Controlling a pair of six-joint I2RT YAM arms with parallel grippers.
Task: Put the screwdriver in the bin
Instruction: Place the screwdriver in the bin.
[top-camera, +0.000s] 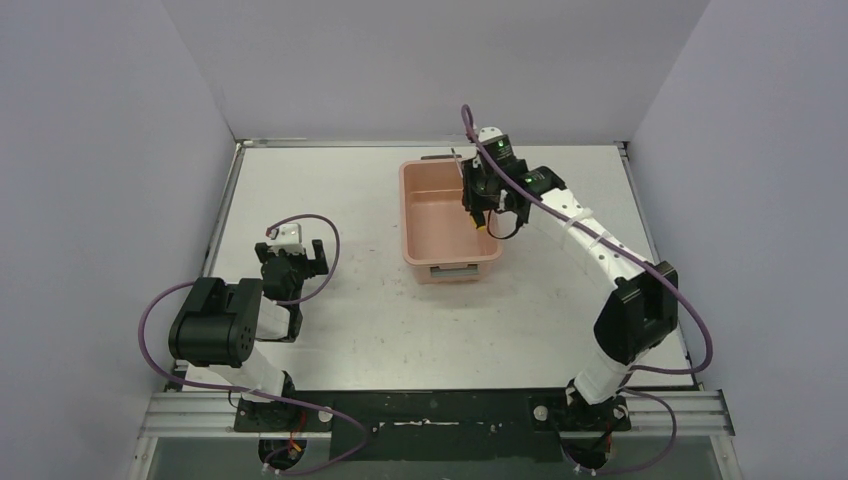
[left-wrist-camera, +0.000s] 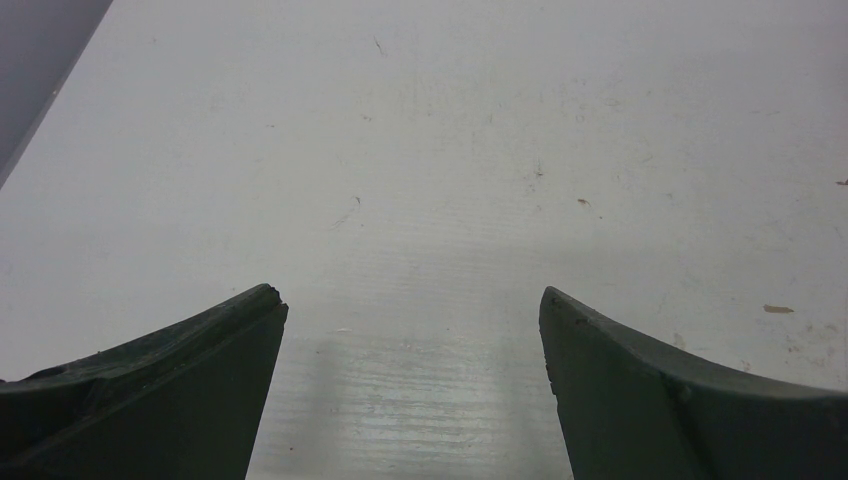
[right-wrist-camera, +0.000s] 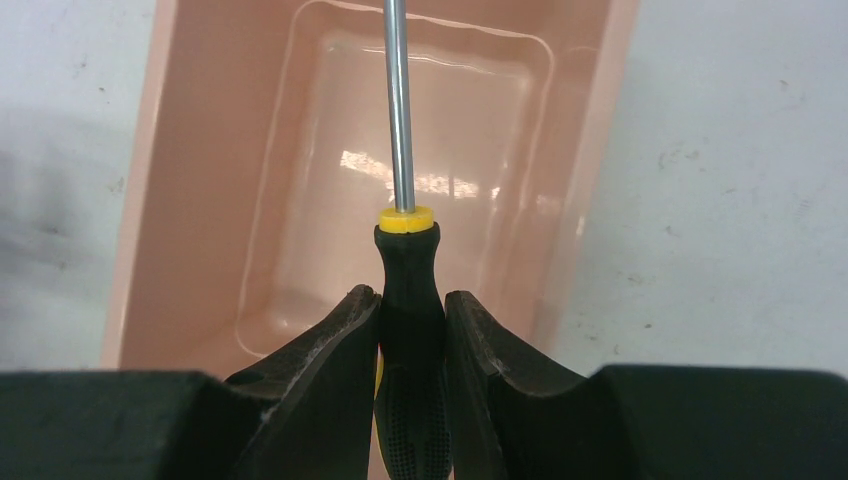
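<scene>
Right gripper (right-wrist-camera: 412, 305): fingers pinched tight on the black handle of the screwdriver (right-wrist-camera: 404, 255), just below its yellow collar. The shaft points forward, away from the wrist, over the glossy floor of the pink bin (right-wrist-camera: 200, 160), and its tip runs out of the wrist frame. In the top view, gripper and tool hang over the bin's right side, toward the far end; height above the floor can't be told.

Step in hand, my read: the carry is still finishing and the tool is not yet at the release point. Next move: shift left, further over the bin's middle, lower a little if needed, spread the fingers and let the tool drop inside. The shaft runs roughly along the bin's length, so it should land flat. The risk is that the handle end sits near the right rim and could clip it or bounce.

No other thing shows inside the bin, and nothing blocks the drop. The bin sits toward the back of the white table (top-camera: 330, 200).

Left gripper (left-wrist-camera: 413, 300): fingers spread wide, holding nothing, over bare table, well apart from the bin. The purple cables (top-camera: 152, 310) loop clear.
</scene>
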